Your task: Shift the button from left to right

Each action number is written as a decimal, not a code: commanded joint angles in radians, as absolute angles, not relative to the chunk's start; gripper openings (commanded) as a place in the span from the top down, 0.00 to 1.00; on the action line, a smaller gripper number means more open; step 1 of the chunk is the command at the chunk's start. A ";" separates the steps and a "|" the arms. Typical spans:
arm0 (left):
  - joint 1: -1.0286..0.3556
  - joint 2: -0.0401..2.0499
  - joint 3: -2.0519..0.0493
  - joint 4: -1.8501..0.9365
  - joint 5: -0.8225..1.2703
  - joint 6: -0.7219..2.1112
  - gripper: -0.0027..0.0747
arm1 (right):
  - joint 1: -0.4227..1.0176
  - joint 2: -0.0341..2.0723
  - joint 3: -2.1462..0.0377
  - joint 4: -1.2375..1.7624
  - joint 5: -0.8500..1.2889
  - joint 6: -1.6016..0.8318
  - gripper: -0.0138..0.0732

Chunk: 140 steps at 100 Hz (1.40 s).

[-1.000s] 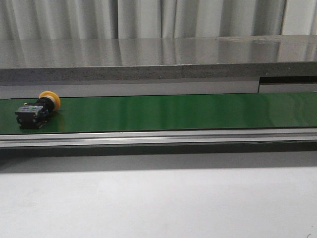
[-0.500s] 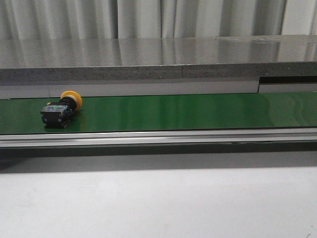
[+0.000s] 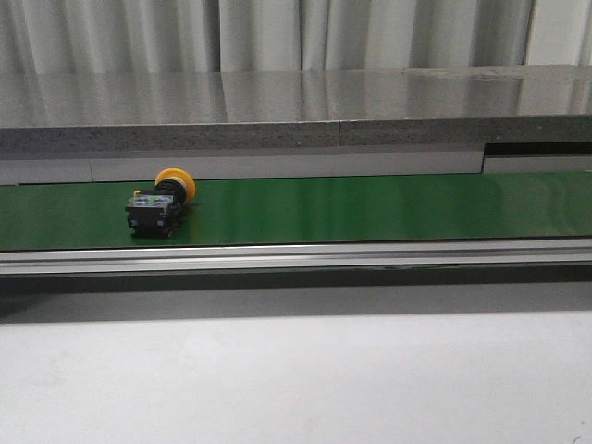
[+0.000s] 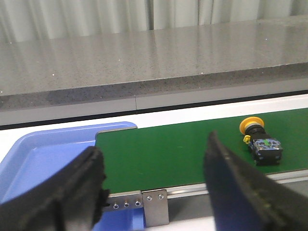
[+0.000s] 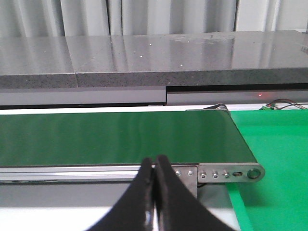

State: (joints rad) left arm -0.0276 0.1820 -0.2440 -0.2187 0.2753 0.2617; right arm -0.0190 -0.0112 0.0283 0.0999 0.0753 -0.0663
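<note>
1. Nearest the cameras, the left gripper (image 4: 154, 185) is holding its fingers (image 4: 236, 187) wide apart with nothing between them, while the right gripper (image 5: 155, 197) is keeping its fingers (image 5: 139, 202) pressed together and empty.

2. Just beyond the left fingers, the near rail of the green conveyor belt (image 3: 370, 208) is running across the view, with a blue tray (image 4: 43, 159) sitting at the belt's end, at about ten o'clock from that gripper.

3. The button (image 3: 160, 201) is lying on its side on the belt. In the left wrist view the button (image 4: 261, 139) is sitting at roughly one to two o'clock from the open fingers, beyond them and clear of both, touching neither.

4. Its long axis is running from the black boxy body, nearer the robot, to the yellow-orange mushroom head, pointing away toward the far edge of the belt at about one o'clock in the front view.

5. The left arm is the nearer one by my reading: the button is showing in its wrist view, while the right wrist view is showing only bare belt, the belt's end roller and a green mat (image 5: 274, 144) beyond it.

6. Farthest back, a grey stone worktop (image 3: 296, 102) and pale curtains (image 3: 277, 32) are closing the scene.
</note>
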 commanded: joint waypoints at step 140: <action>-0.035 0.192 -0.270 -0.235 0.194 0.259 0.99 | -0.018 0.626 -0.750 0.088 0.697 -0.068 0.92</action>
State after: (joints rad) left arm -0.0276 0.1820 -0.2440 -0.2202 0.2753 0.2617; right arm -0.0190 0.5193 -0.6516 0.0977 0.6658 -0.0663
